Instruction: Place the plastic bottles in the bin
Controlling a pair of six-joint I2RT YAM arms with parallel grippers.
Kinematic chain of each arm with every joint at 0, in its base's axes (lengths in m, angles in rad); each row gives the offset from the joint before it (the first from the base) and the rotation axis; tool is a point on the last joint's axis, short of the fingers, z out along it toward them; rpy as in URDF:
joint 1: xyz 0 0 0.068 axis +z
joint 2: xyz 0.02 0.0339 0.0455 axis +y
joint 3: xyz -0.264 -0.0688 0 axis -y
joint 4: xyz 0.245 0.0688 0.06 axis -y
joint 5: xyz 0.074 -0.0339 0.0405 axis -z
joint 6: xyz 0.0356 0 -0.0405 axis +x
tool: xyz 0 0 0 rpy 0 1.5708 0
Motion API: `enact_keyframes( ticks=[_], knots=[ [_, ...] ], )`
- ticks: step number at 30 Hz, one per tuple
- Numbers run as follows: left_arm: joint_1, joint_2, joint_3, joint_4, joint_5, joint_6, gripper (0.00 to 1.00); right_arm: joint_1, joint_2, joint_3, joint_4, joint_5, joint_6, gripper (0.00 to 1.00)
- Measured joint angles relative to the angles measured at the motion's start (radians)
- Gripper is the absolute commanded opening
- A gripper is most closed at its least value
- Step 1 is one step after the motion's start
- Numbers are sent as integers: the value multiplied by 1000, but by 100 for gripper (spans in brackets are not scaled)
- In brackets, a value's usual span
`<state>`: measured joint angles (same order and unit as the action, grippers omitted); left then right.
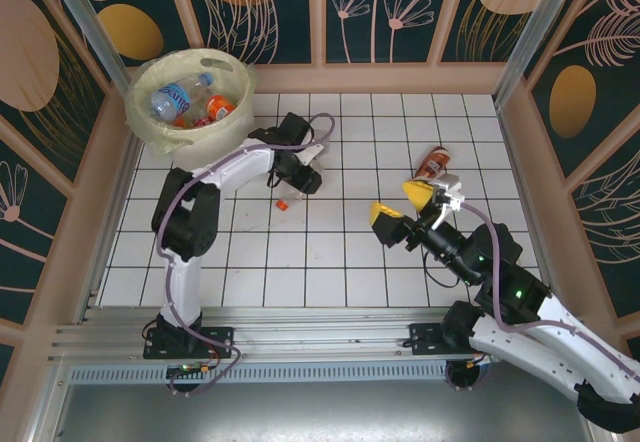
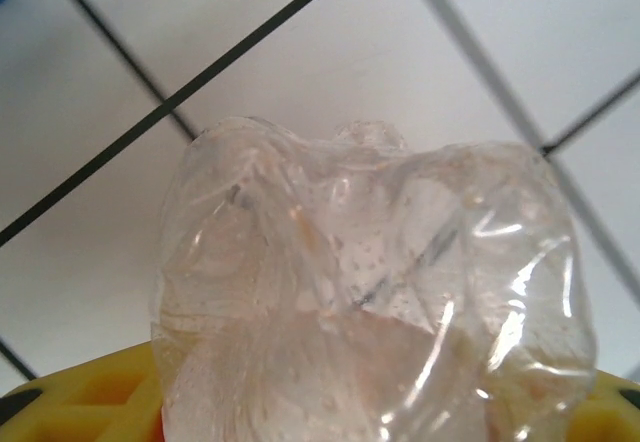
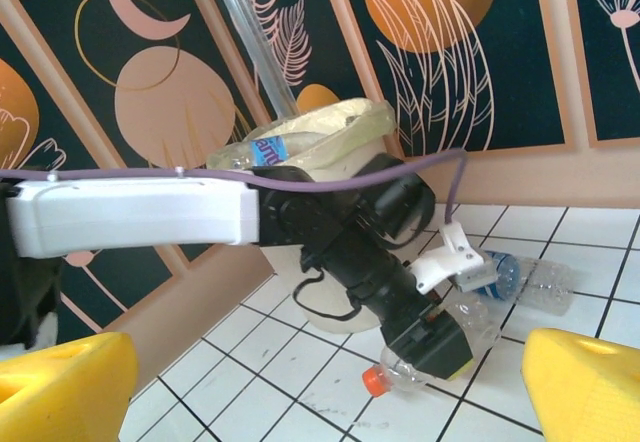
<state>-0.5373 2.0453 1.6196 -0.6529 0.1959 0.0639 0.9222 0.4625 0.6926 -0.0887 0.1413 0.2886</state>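
A crumpled clear bottle [image 2: 370,292] with an orange cap [image 3: 373,380] lies on the white tiles, and my left gripper [image 3: 435,347] is shut on its body; in the top view that gripper [image 1: 297,177] is at mid-table with the cap [image 1: 283,204] poking out. A second clear bottle with a blue label [image 3: 510,277] lies just behind it. A red-labelled bottle [image 1: 433,162] lies to the right, just beyond my right gripper [image 1: 400,205], which stands open and empty. The cream bin [image 1: 190,102] at the back left holds several bottles.
Peach wooden walls with dark floral panels ring the tiled floor [image 1: 340,262]. The bin [image 3: 330,137] stands against the back left corner. My left arm [image 3: 130,212] stretches across the right wrist view.
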Motion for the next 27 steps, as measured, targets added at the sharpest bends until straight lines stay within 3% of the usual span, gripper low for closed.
enact_keyframes(
  ticks=[7, 14, 20, 27],
  knots=[
    [-8, -189, -49, 124, 192, -65, 50, 0, -26, 0, 1, -4, -1, 99],
    [-8, -294, -8, 201, 270, -130, 50, 0, -53, 0, 4, -32, -1, 99],
    [-8, -357, 97, 212, 223, -145, 50, -1, -69, 3, 33, -72, -2, 99],
    [-8, -435, 205, 216, 8, -127, 49, -1, -69, 5, 39, -80, -10, 99]
  ],
)
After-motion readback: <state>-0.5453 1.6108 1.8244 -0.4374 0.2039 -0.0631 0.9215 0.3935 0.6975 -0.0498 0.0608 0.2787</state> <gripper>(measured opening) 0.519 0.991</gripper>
